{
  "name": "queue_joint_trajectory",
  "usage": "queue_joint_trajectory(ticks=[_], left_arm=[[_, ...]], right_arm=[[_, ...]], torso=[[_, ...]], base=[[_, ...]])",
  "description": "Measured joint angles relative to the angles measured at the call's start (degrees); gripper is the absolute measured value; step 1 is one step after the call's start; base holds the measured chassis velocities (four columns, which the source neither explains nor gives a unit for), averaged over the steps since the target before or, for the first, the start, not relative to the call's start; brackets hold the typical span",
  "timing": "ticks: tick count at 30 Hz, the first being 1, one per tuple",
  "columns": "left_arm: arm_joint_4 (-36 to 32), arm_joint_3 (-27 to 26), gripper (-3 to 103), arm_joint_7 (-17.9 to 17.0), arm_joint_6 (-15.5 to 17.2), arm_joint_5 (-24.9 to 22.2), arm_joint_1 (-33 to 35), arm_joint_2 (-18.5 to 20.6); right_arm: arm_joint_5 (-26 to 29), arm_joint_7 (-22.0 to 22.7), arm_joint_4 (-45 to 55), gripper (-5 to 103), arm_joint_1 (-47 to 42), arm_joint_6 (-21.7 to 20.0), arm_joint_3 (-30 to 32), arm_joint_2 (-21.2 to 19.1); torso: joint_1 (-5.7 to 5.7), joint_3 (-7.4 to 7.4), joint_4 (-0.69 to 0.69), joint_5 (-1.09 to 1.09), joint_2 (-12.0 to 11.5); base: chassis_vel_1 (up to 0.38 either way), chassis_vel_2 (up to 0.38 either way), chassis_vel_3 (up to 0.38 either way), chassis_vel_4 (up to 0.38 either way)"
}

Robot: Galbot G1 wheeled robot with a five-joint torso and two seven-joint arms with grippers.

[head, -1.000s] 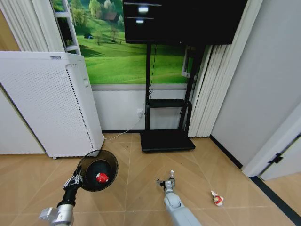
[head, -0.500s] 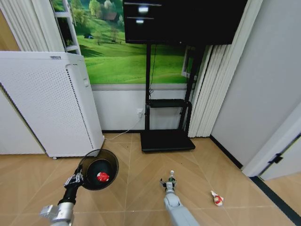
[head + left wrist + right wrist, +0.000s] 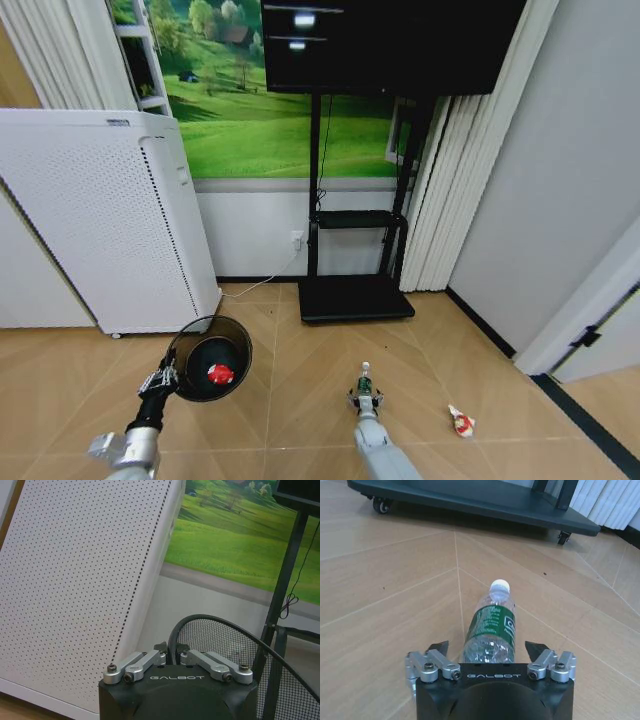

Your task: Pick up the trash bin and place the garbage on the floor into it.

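Two fingers of the right pincer (image 3: 490,652) stand released astride the bottle (image 3: 489,630), cap at twelve o'clock, lying on the floor. Light, slick and crushable, it seems best taken mid-label. At nine o'clock the left pincer (image 3: 171,656) is clenched on the bin (image 3: 209,357) rim; one red scrap (image 3: 218,374) lies inside, another (image 3: 461,423) at three o'clock.

The right hand (image 3: 489,650) sits with fingers spread either side of the bottle (image 3: 490,630) lying on the floor (image 3: 385,605).
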Motion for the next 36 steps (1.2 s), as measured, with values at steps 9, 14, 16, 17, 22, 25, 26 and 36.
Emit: queue_joint_trajectory(ticks=[9, 14, 16, 17, 22, 25, 26, 36], left_arm=[[0.7, -0.1, 6, 0.0, -0.1, -0.9, -0.6, 0.5], [0.7, -0.1, 6, -0.1, -0.1, -1.0, -0.6, 0.7], [0.8, -0.1, 6, -0.1, -0.1, -1.0, -0.6, 0.7], [0.9, -0.1, 6, 0.0, -0.1, -1.0, -0.7, 0.8], [2.5, 0.9, 6, 0.0, 0.0, -0.4, -2.0, 1.8], [4.2, 1.6, 6, -0.1, 0.0, 0.3, -3.4, 2.7], [4.2, 1.6, 6, -0.1, 0.0, 0.3, -3.4, 2.7], [9.6, 13.7, 6, -2.5, 0.5, 4.8, -11.9, 5.3]], right_arm=[[-0.5, -1.8, -2.5, 52, 0.5, -0.1, 0.6, 0.1], [-0.4, -2.0, -2.7, 43, 0.6, 0.3, 0.7, 0.2], [-0.2, -2.0, -2.3, 39, 0.6, 0.3, 0.7, 0.0], [0.3, -2.0, -1.1, 37, 0.1, 0.3, 0.6, -0.4], [1.2, -3.1, 11.3, 35, -4.4, 0.6, -0.2, -4.0], [0.8, -4.2, 19.7, 35, -7.3, 2.1, 0.3, -6.1], [0.8, -4.2, 19.7, 35, -7.3, 2.1, 0.3, -6.1], [9.3, -12.7, 53.3, 35, -27.6, 5.3, 8.5, -13.9]], torso=[[-0.01, -0.01, 0.0, -0.01, 0.0], [0.0, 0.0, 0.0, 0.0, 0.0], [-0.01, 0.0, 0.0, 0.0, 0.0], [0.0, 0.0, 0.0, 0.01, 0.0], [0.0, 0.0, -0.02, 0.0, 0.0], [0.0, 0.0, -0.01, 0.01, 0.0], [0.0, 0.0, -0.01, 0.01, 0.0], [0.0, 0.0, -0.06, 0.0, 0.0]], base=[[0.0, 0.0, 0.0, 0.0], [0.0, 0.0, 0.0, 0.0], [0.0, 0.0, 0.0, 0.0], [0.0, 0.0, 0.0, 0.0], [0.0, 0.0, 0.0, 0.0], [0.0, 0.0, 0.0, 0.0], [0.0, 0.0, 0.0, 0.0], [0.0, 0.0, 0.0, 0.0]])
